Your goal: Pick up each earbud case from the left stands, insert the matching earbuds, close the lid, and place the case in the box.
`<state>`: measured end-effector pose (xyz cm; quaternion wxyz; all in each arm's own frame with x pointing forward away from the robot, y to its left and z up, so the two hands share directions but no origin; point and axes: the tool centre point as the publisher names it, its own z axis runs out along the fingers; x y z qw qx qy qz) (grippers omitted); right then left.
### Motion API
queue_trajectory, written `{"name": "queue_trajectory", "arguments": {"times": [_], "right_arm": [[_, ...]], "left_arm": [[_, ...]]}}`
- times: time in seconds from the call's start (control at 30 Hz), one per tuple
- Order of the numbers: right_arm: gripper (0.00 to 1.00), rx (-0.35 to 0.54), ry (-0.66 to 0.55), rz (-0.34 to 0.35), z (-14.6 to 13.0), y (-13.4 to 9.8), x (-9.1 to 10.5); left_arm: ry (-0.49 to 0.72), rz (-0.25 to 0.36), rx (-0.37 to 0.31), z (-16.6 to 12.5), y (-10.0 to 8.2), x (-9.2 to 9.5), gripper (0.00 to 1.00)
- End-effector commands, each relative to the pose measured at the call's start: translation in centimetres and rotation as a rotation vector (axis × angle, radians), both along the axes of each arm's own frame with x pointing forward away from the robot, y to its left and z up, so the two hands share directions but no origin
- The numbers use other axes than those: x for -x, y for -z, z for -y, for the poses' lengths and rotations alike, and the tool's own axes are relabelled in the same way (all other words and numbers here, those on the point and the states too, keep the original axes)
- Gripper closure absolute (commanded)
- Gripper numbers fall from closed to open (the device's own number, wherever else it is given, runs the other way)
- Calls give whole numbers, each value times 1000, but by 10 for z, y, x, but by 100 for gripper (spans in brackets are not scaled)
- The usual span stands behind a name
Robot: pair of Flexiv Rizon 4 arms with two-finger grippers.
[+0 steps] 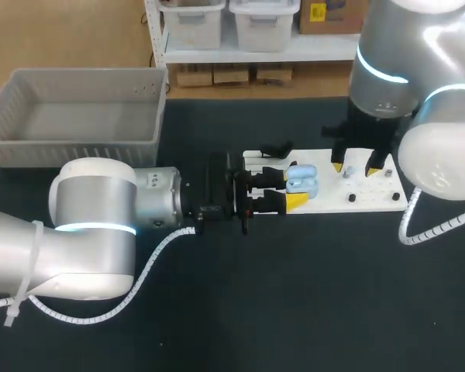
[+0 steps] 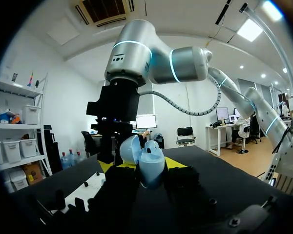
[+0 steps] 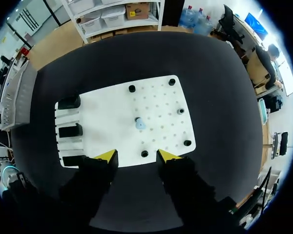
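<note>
Overhead, the left gripper lay level over the table, its fingers clamped from two sides on a light blue earbud case. The case was held over the left half of the white pegboard. Whether it touched the board could not be told.

Left wrist view: the same earbud case sat between the yellow tips of the left gripper. Its lid was hinged open and standing up. The inside of the case was not legible.

The right gripper pointed straight down over the pegboard, just beside the case — fingers apart, gripping nothing.

Right wrist view: the right gripper was spread wide above the pegboard. One light blue earbud lay on the board ahead of the fingers, among small black pegs. Three black stands lined one edge of the board in a row.

A grey plastic bin sat at the table's far left corner — well apart from both grippers.
</note>
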<state>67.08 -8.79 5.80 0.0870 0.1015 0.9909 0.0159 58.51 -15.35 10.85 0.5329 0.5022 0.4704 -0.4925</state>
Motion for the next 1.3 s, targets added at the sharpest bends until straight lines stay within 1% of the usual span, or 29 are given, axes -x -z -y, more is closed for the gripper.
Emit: {"name": "queue_trajectory", "arguments": {"times": [0.03, 0.1, 0.13, 0.37, 0.8, 0.93, 1.3], "right_arm": [[46, -12, 0, -13, 0, 4, -7], [47, -16, 2, -17, -1, 8, -8], [50, -19, 4, -22, -2, 10, -9], [53, -22, 25, -41, 1, 28, -16], [57, -48, 71, -34, 8, 35, -28], [62, -53, 83, -29, 9, 36, -28], [60, -59, 114, -35, 13, 43, -35]], "left_arm": [[-8, 3, 1, 1, 1, 2, 100], [-8, 3, 1, 1, 1, 2, 100], [-8, 3, 1, 1, 1, 2, 100], [-8, 3, 1, 1, 1, 2, 100], [-8, 3, 1, 1, 1, 2, 100], [-8, 3, 1, 1, 1, 2, 100], [-8, 3, 1, 1, 1, 2, 100]]}}
